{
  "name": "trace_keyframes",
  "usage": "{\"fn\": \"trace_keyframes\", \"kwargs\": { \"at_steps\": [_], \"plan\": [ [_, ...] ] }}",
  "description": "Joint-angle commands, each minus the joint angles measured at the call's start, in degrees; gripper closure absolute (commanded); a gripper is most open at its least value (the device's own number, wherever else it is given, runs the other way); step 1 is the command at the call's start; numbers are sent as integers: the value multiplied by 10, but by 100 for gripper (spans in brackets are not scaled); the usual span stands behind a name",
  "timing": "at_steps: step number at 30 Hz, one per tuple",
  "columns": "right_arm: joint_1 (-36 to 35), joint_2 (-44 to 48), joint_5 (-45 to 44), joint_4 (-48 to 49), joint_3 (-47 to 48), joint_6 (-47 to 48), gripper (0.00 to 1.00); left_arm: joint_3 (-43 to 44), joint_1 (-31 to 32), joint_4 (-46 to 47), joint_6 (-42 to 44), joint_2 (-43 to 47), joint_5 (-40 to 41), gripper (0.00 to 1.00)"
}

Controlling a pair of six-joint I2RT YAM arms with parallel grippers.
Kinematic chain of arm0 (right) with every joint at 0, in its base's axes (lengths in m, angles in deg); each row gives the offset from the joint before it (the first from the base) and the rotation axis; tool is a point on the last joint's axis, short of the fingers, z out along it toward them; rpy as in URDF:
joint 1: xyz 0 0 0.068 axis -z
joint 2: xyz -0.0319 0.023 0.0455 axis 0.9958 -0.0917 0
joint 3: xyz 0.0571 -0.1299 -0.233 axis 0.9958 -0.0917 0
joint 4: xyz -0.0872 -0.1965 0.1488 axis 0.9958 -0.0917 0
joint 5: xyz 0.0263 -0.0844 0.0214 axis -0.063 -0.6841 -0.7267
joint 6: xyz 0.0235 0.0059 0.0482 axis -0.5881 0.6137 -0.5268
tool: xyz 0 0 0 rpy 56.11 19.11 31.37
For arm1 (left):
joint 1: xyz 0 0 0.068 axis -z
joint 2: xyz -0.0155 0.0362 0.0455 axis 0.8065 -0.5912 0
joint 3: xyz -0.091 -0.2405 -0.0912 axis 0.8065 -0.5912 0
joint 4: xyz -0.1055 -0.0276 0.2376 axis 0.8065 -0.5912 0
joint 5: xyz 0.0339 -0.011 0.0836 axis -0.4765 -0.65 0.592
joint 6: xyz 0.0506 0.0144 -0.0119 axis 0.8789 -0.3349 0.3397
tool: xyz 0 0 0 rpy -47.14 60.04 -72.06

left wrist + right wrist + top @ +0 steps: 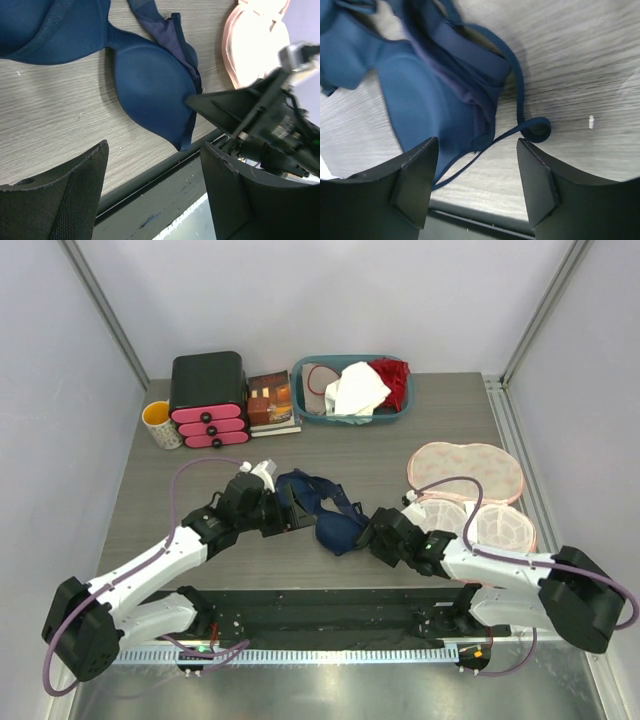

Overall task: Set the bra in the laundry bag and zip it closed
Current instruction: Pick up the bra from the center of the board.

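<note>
While both apart, left hand (297, 508) and right hand (370, 532) beside the bra (338, 527); book (270, 400) print unreadable.

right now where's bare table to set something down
A bare strip of table runs between the basket and the bra, reaching the back right corner beyond the laundry bag. A smaller patch lies in front of the mug. Crowded: near centre, where the left gripper and right gripper flank the bra.

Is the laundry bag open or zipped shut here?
Open. The laundry bag lies unfolded in two flat halves, the near one's inside showing; the bra lies outside it.
</note>
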Motion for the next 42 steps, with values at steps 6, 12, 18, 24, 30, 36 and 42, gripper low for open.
{"fn": "trace_keyframes", "kwargs": {
  "at_steps": [6, 12, 18, 24, 30, 36, 42],
  "plan": [
    [-5, -91, -34, 109, 16, -52, 41, -22, 9, 28, 10, 48, 37, 27],
    [13, -71, -82, 116, 17, 12, 96, -23, 9, 30, 28, 64, 11, 28],
    [25, 41, -187, -129, 136, 126, 99, 5, 9, 45, 46, 58, -23, 29],
    [54, 153, -256, -299, 252, 206, 99, 21, 9, 115, 23, -7, -47, 32],
    [80, 159, -339, -451, 404, 269, 99, 37, 15, 262, -26, -138, -132, 30],
    [81, 166, -423, -539, 524, 325, 99, 123, 88, 293, -32, -291, -114, 26],
    [80, 172, -451, -570, 603, 377, 99, 244, 146, 311, -55, -442, -108, 35]
  ]
}}
